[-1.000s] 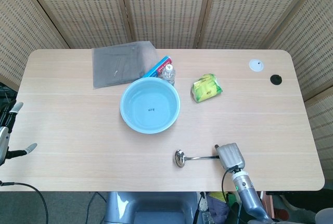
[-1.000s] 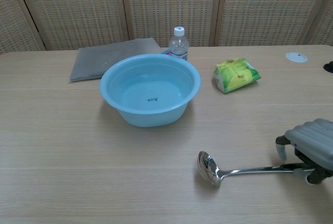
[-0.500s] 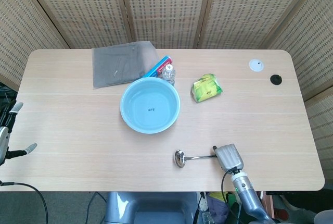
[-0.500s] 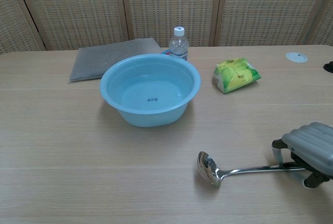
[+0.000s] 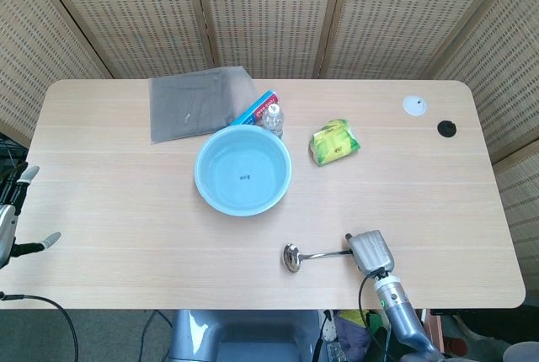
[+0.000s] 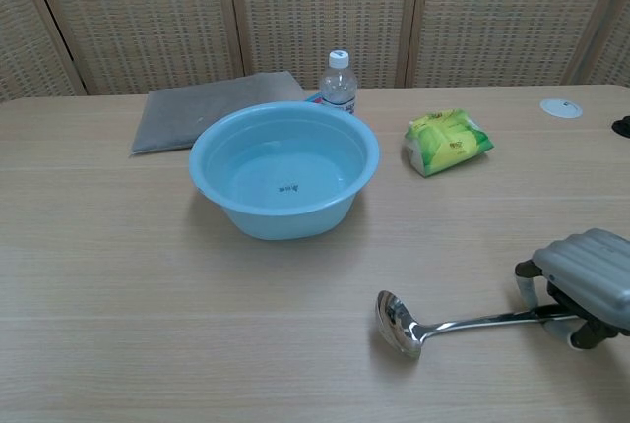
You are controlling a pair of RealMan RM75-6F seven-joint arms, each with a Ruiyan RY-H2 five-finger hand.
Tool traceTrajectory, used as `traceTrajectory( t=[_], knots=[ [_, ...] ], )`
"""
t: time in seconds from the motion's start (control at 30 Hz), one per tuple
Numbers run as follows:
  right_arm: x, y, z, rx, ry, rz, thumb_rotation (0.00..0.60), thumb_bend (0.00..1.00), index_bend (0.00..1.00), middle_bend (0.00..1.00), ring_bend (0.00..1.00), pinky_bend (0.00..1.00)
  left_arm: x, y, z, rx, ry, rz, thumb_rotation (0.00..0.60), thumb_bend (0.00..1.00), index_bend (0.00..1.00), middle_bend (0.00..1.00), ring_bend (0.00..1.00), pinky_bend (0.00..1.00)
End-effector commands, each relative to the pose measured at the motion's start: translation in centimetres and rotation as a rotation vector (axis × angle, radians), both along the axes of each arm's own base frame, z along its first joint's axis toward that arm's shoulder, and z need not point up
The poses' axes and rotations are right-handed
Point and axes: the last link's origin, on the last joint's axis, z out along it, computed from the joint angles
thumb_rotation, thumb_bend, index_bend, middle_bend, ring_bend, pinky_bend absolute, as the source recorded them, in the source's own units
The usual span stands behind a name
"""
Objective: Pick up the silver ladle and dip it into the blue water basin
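The silver ladle (image 5: 316, 254) (image 6: 463, 323) lies on the table near its front edge, bowl to the left and handle running right. My right hand (image 5: 371, 250) (image 6: 588, 280) covers the handle's end, its fingers curled down around it and gripping it. The blue water basin (image 5: 197, 173) (image 6: 285, 221) stands at the table's middle, up and left of the ladle, with water inside. Off the table's left edge my left hand (image 5: 10, 219) hangs with its fingers apart, holding nothing.
Behind the basin are a small water bottle (image 5: 271, 118) (image 6: 338, 81), a blue and red box (image 5: 255, 107) and a folded grey cloth (image 5: 198, 105). A green packet (image 5: 334, 143) lies right of the basin. A white disc (image 5: 413, 105) and a black knob (image 5: 446, 129) sit far right.
The right hand has shifted slightly over the handle's end, and the ladle's bowl has moved a little to the right. The left hand has stayed still.
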Motion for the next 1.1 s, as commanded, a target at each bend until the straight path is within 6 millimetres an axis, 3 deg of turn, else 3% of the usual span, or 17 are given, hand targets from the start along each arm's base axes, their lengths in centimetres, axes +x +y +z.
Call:
traceTrajectory(
  t=[0.03, 0.27, 0.4, 0.93, 1.1],
  knots=[
    [0.0, -0.1, 0.0, 0.002, -0.002, 0.006, 0.600, 0.44, 0.75, 0.86, 0.91, 1.00, 0.0, 0.0, 0.0, 0.000, 0.000, 0.000, 0.600, 0.00, 0.00, 0.00, 0.00, 0.00],
    [0.6, -0.3, 0.8, -0.009, -0.052, 0.043, 0.600, 0.58, 0.79, 0.87, 0.91, 1.00, 0.0, 0.1, 0.0, -0.002, -0.003, 0.002, 0.600, 0.00, 0.00, 0.00, 0.00, 0.00],
    [1.8, -0.7, 2.7, -0.016, -0.176, 0.036, 0.600, 0.66, 0.80, 0.87, 0.91, 1.00, -0.1, 0.2, -0.2, -0.015, -0.002, 0.005, 0.600, 0.00, 0.00, 0.00, 0.00, 0.00],
    [3.2, -2.9, 9.3, -0.017, -0.355, 0.023, 0.600, 0.70, 0.81, 0.88, 0.91, 1.00, -0.3, 0.8, -0.4, -0.027, -0.002, 0.026, 0.600, 0.00, 0.00, 0.00, 0.00, 0.00],
    [3.6, -4.3, 12.5, -0.068, -0.352, 0.056, 0.600, 0.70, 0.81, 0.88, 0.91, 1.00, -0.5, 1.1, -0.5, -0.032, -0.002, 0.039, 0.600, 0.00, 0.00, 0.00, 0.00, 0.00]
  ],
)
